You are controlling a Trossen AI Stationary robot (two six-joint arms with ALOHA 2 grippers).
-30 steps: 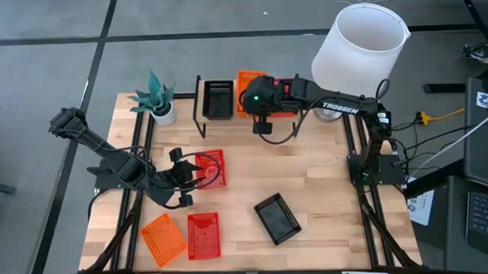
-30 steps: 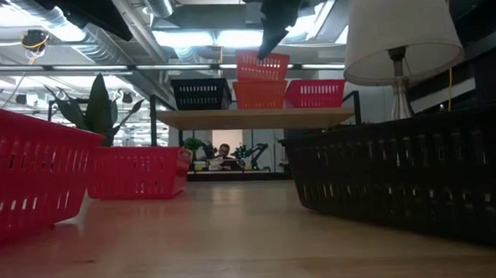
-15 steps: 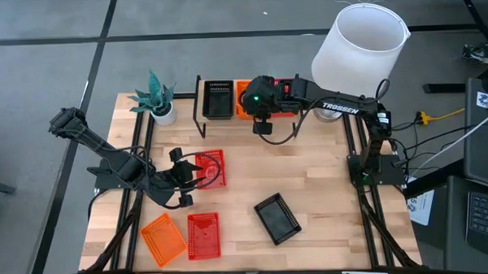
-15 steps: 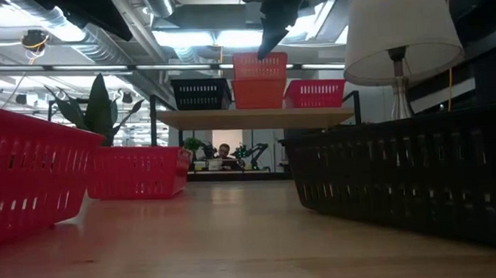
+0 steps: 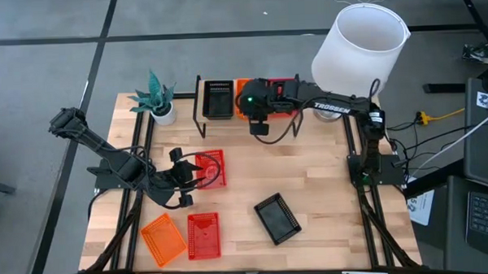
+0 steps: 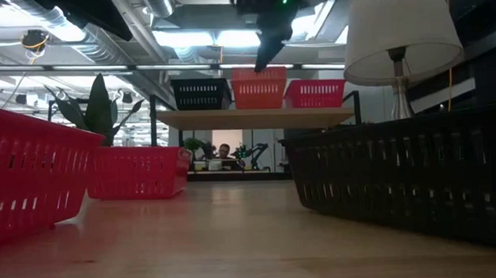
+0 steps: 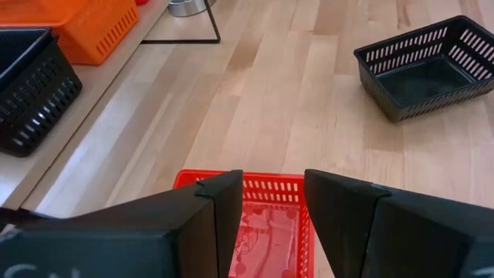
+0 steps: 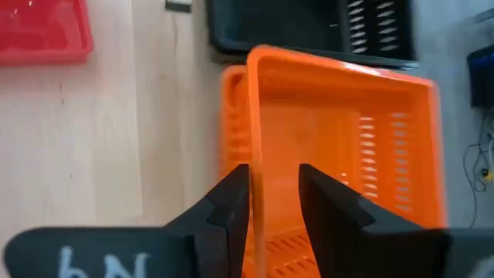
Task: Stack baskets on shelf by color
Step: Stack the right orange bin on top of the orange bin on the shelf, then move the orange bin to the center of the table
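- While the low light-wood plank shelf [image 5: 227,120] is our landmark, the right gripper [image 8: 266,197] is just above its middle, fingers parted astride the wall of an orange plastic mesh basket [image 8: 340,147].
- That basket sits nested in another orange one on the shelf, prob. so same colours pile up.
- A black mesh basket [image 6: 200,93] & red mesh basket [image 6: 316,93] sit on either side of it.
- Left gripper [image 7: 266,208], in front of the shelf, hangs w/ fingers apart over a red basket [image 5: 210,170] on the table.
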